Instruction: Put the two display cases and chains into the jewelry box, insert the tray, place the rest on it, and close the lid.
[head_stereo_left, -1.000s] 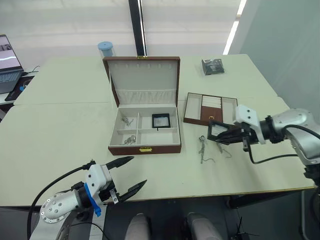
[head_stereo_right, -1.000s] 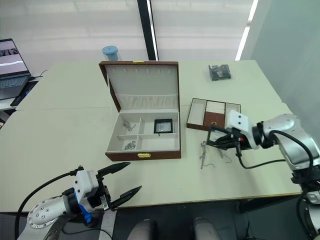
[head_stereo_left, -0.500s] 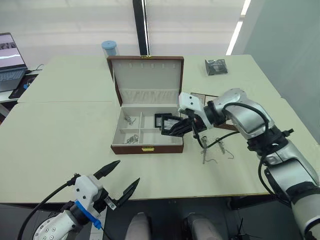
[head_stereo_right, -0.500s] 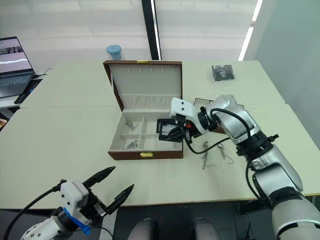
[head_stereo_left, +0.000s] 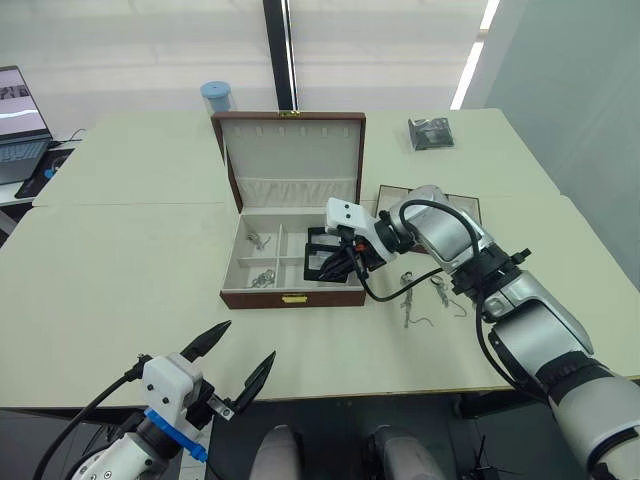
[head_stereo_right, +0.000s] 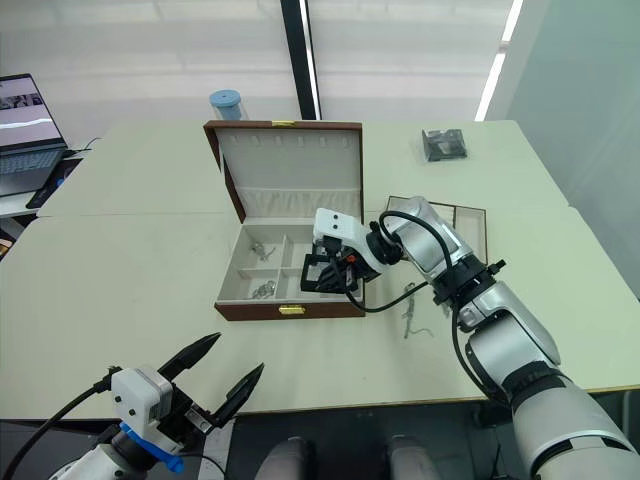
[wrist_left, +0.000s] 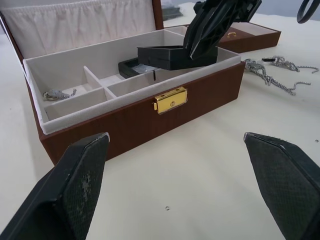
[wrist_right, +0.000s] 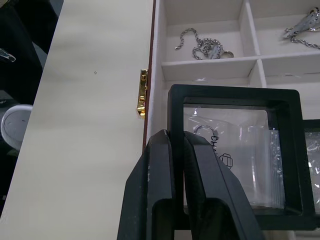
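The jewelry box stands open on the table, its lid upright. My right gripper is shut on the frame of one display case, holding it level just above the box's front right compartment. The other display case lies in the back right compartment. Two chains rest in the left compartments. More chains lie on the table right of the box. The tray sits behind my right arm, partly hidden. My left gripper hangs open near the table's front edge, holding nothing.
A dark shiny packet lies at the back right of the table. A blue-capped cup stands behind the box. A laptop sits at the far left.
My right gripper has carried the display case leftward and lower, from the box's right side to over the front right compartment. The left gripper has barely moved.
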